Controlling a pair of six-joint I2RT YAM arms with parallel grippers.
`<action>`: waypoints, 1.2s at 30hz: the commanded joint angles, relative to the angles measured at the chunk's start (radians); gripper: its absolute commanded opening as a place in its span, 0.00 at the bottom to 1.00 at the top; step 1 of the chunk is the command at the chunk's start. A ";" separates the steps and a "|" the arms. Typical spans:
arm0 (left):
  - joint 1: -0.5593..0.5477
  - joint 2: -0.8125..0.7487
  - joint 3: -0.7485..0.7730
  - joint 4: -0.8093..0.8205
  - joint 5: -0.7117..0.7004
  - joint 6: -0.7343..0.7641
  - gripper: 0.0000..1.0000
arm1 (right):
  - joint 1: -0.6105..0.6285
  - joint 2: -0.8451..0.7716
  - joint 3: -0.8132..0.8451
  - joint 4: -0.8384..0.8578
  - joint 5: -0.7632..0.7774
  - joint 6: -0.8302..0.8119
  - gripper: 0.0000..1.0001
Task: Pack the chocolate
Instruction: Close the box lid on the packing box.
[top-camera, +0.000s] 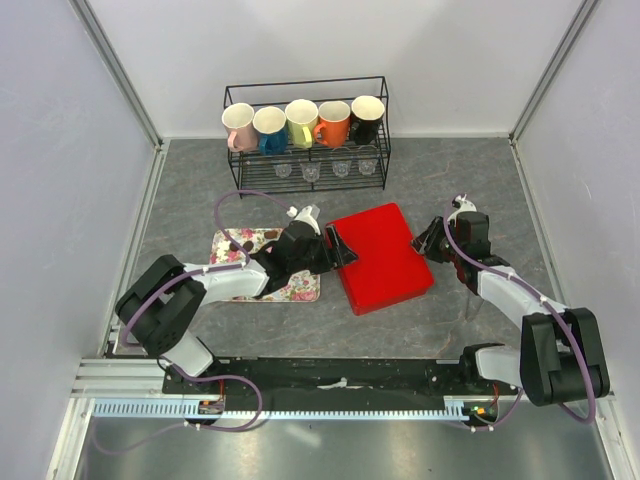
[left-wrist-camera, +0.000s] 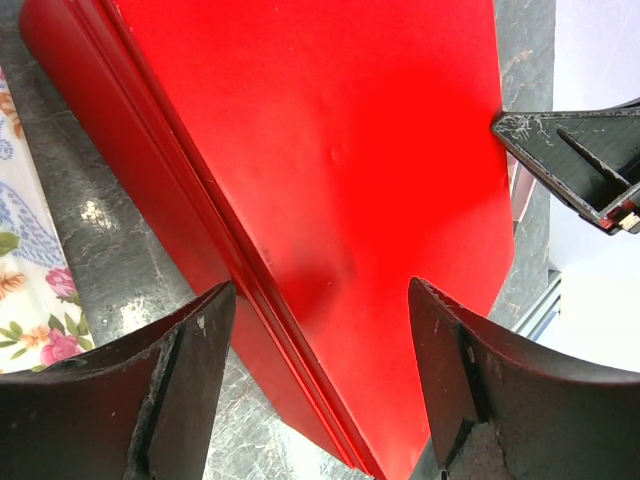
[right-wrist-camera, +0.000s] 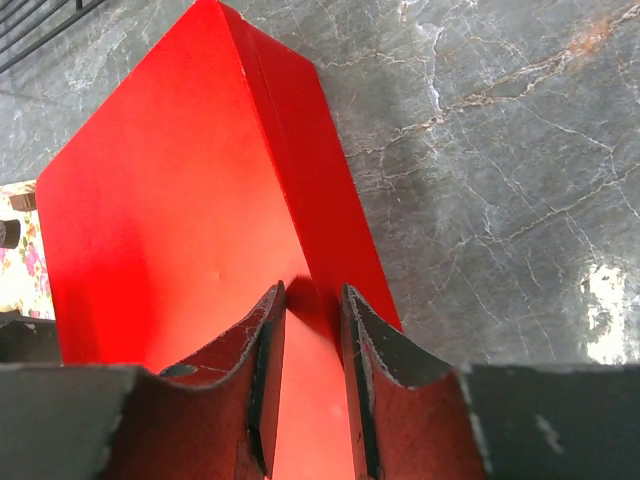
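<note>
Several pieces of chocolate (top-camera: 241, 243) lie unpacked on the floral tray (top-camera: 300, 291), far left. Your left gripper (top-camera: 338, 248) holds its jaws wide apart over the near edge of the red box (top-camera: 385, 258). The right gripper (top-camera: 425, 240) straddles the opposite edge, jaws narrow; you cannot tell if they pinch. Seat both on the lid rim, then lift evenly.

One red box (top-camera: 385, 258), five mugs (top-camera: 302, 122), four glasses (top-camera: 311, 171), one rack (top-camera: 385, 120), one floral tray (top-camera: 300, 288).
</note>
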 joint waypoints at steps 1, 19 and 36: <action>0.001 0.017 0.045 0.042 0.032 0.032 0.77 | 0.014 0.013 -0.022 0.060 -0.078 0.011 0.34; 0.000 -0.012 -0.015 0.101 0.032 0.006 0.78 | -0.026 0.032 -0.034 -0.011 -0.007 0.032 0.25; 0.003 -0.065 -0.035 0.112 -0.005 0.015 0.80 | 0.028 -0.069 0.033 -0.124 0.071 -0.034 0.80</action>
